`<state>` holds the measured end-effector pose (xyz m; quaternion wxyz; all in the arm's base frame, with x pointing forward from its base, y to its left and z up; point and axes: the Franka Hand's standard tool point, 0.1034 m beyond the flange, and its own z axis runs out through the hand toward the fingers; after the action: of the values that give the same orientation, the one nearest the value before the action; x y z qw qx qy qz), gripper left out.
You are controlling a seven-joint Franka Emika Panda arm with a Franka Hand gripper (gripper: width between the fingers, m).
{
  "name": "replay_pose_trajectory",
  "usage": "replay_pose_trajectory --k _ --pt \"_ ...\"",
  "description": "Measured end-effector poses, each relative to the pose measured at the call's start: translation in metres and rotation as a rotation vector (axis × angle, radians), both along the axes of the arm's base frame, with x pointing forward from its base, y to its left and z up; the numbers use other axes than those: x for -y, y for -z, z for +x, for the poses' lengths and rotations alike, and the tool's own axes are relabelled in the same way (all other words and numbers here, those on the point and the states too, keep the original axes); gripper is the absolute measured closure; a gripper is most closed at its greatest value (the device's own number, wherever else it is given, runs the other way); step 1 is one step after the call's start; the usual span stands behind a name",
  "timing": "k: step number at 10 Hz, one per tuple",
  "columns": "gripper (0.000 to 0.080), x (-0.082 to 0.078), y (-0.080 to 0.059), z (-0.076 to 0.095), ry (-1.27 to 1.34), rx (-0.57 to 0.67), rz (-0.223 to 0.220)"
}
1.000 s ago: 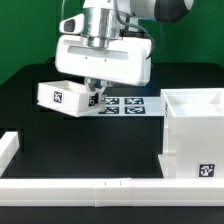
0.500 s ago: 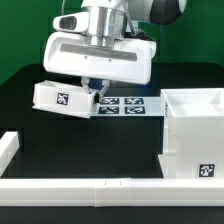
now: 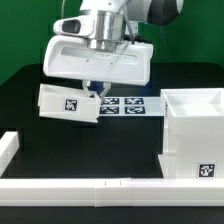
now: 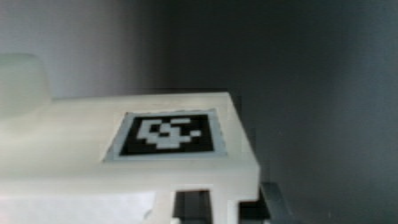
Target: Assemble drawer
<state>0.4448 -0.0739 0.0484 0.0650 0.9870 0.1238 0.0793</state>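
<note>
While the gripper (image 3: 92, 90) hangs over the back part of the bench (image 3: 50, 150), its fingers are pressed almost together on a wall of a small tray (image 3: 68, 103). They pinch it at the end toward the exterior view's right. The tray is off the bench and to the left of the marker board (image 3: 125, 106) in the exterior view. Its long axis runs across the exterior view and dips slightly toward that view's right, and its tagged side faces the camera.

The wrist view shows a different tag close up on the tray's white face; the dark shapes at that picture's edge are probably the fingers, though blur makes this uncertain.

The housing (image 3: 195, 125) stands well apart from the tray, toward the exterior view's right and near the bench's front edge, just behind the rail (image 3: 100, 185). Its open side appears to face upward. I judge that the tray must travel rightward in that view and be levelled and lined up with the opening.
</note>
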Motion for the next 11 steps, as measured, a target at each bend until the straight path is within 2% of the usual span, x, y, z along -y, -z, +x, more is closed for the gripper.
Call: replay_pose_trajectory --k 1,3,6,8,9,11 --pt "0.0761 -0.005 0.0 0.007 -0.038 -0.036 0.019" --pt "0.0761 -0.029 -0.007 0.017 -0.158 -0.028 0.008" --pt "0.0761 -0.025 -0.005 0.015 -0.302 -0.048 -0.021" --pt "0.0761 -0.019 -0.002 0.015 -0.502 -0.083 -0.054" --pt "0.0761 -0.014 -0.002 0.02 -0.59 -0.126 -0.049" --pt "0.0761 -0.005 0.0 0.035 -0.817 -0.153 -0.067"
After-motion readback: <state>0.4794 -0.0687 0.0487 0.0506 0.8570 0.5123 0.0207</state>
